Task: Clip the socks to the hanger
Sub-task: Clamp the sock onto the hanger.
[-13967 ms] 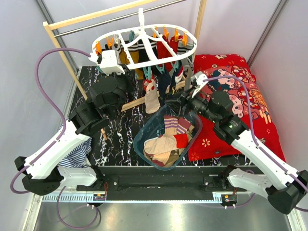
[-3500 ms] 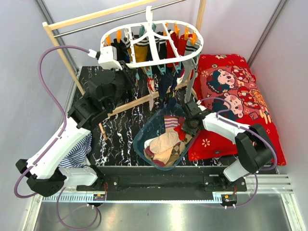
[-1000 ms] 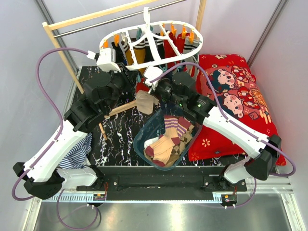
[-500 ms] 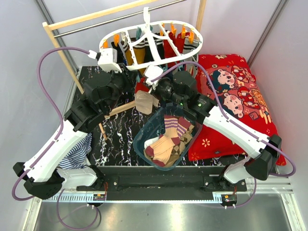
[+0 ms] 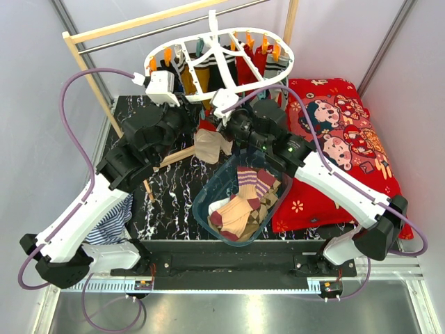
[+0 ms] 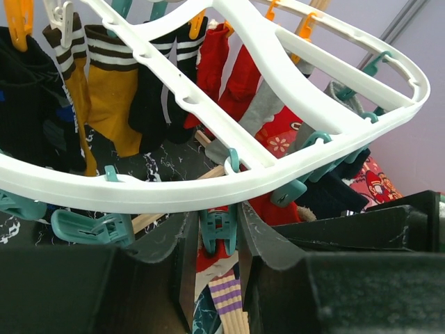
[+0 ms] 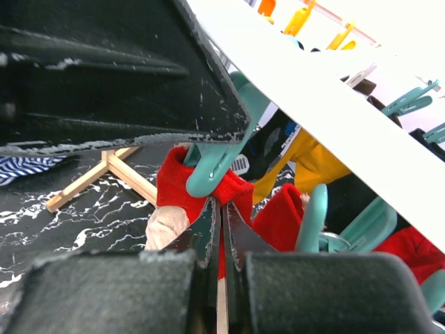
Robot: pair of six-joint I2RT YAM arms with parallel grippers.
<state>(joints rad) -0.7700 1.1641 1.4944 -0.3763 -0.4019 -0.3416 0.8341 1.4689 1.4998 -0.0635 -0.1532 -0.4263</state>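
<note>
My left hand (image 6: 217,221) is up under the near rim of the hanger (image 6: 174,196), which hangs from the wooden rack (image 5: 132,26) above the far edge of the tabletop (image 5: 174,191). Its two fingers sit tight against either side of one teal clip (image 6: 218,235) dangling from that rim, so I read it as clenched on that clip.

My right hand (image 7: 221,209) is just to the right of it, pinched on the red end of a red sock (image 5: 208,145) that has a beige foot. The fingers are almost together, with only thin red cloth between them. The red end reaches up against the clip's lower tip, and the beige part hangs free over the middle of the tabletop. I cannot tell whether the clip's mouth has any cloth in it.

The hung socks (image 6: 111,104) around the hanger are mustard, black, red and striped. The loose socks (image 5: 236,209) lie in the clear tub (image 5: 197,207) toward the near edge, right of the middle, beside the red cushion (image 5: 341,132) along the right edge.
</note>
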